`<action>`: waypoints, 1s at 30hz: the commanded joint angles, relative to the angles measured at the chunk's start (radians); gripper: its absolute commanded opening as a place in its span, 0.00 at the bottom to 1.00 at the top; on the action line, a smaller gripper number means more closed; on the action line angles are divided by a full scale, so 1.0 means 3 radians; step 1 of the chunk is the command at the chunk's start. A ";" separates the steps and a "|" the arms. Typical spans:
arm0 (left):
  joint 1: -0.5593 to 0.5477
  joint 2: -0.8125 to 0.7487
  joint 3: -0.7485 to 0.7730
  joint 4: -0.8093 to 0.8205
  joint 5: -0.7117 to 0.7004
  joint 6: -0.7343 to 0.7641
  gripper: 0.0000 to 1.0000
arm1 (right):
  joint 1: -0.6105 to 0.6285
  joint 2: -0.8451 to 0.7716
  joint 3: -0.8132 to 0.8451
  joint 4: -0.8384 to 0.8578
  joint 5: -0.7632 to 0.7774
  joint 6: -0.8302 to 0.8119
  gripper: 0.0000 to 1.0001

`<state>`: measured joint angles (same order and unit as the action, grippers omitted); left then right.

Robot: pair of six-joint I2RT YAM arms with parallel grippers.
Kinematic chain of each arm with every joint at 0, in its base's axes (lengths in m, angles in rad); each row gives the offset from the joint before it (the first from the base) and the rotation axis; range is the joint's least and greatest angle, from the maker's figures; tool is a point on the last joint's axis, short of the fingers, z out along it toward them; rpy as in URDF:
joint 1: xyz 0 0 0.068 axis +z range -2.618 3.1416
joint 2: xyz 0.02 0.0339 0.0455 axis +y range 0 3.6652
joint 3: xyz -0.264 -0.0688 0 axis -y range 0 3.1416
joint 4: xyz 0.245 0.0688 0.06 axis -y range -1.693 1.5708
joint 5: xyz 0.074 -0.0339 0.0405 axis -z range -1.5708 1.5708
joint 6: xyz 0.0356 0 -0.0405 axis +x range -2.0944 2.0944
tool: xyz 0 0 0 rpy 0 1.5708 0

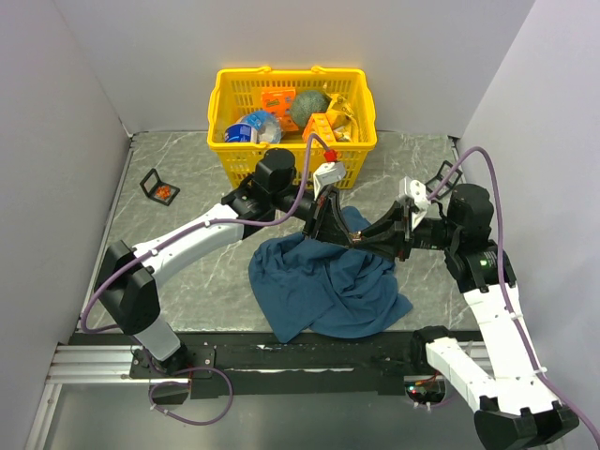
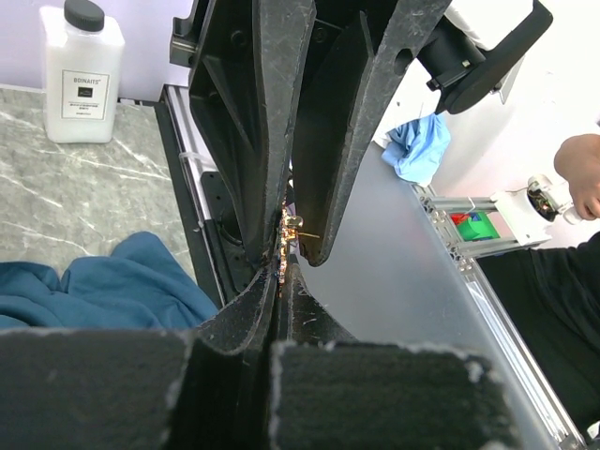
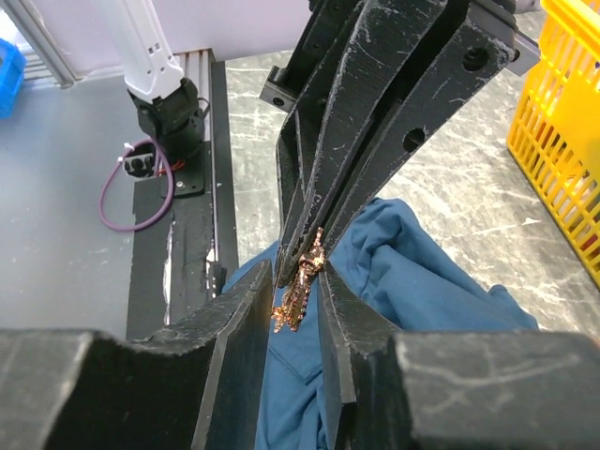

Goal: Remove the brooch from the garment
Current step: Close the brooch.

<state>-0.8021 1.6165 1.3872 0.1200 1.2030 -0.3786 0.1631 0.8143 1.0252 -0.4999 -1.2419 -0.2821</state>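
The brooch (image 3: 302,286), a small orange-gold glittery piece, hangs in the air above the blue garment (image 1: 328,291). My left gripper (image 1: 347,238) is shut on the brooch's upper end; in the left wrist view its jaws (image 2: 281,272) are pressed together with the brooch (image 2: 284,246) at their tips. My right gripper (image 1: 364,241) meets it tip to tip. In the right wrist view its jaws (image 3: 297,281) stand narrowly apart on either side of the brooch. The garment lies crumpled on the table, also in the left wrist view (image 2: 103,281) and the right wrist view (image 3: 422,281).
A yellow basket (image 1: 225,141) with several items stands at the back centre. A small black open box (image 1: 159,187) with something orange inside lies at the back left. A white bottle (image 2: 82,75) stands on the table. Grey walls close in both sides.
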 commanded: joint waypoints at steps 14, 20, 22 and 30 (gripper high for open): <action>-0.0006 -0.0101 0.0228 -0.0241 -0.0154 0.0347 0.01 | -0.0037 0.0021 -0.0124 0.0347 -0.0012 0.0286 0.25; -0.0006 -0.0122 0.0279 -0.0379 -0.0185 0.0474 0.01 | -0.0058 0.0042 -0.0155 0.0459 -0.0043 0.0398 0.18; -0.0006 -0.0132 0.0300 -0.0390 -0.0195 0.0525 0.01 | -0.0068 0.0057 -0.0186 0.0500 -0.0048 0.0454 0.17; -0.0016 -0.0178 0.0366 -0.0625 -0.0247 0.0679 0.01 | -0.0073 0.0093 -0.0216 0.0582 0.0044 0.0547 0.09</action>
<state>-0.7979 1.6135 1.4380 -0.0666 1.1294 -0.2138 0.1432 0.8364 0.9730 -0.3843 -1.2304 -0.1383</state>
